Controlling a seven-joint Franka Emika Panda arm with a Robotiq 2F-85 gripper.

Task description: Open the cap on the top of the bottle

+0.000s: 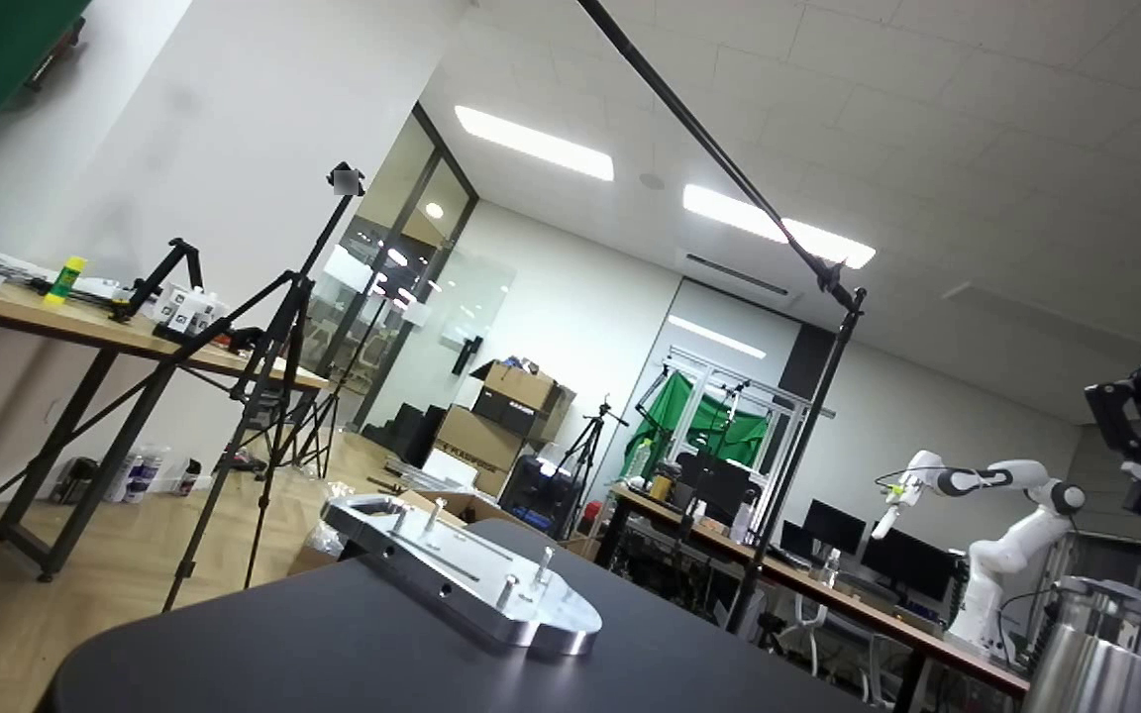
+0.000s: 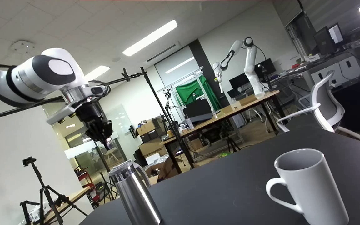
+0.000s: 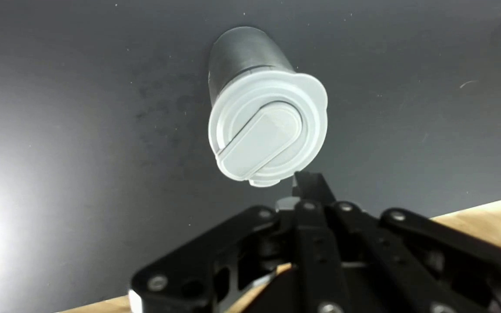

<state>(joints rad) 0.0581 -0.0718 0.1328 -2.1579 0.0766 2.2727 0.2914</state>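
One black jointed claw, pressed together, could topple the silver steel bottle, wrist-view upper centre, by shoving its round grey cap.

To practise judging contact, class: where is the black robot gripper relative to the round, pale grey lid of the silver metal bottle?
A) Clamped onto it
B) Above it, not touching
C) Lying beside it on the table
B: both exterior views show a gap between the gripper and the lid below.
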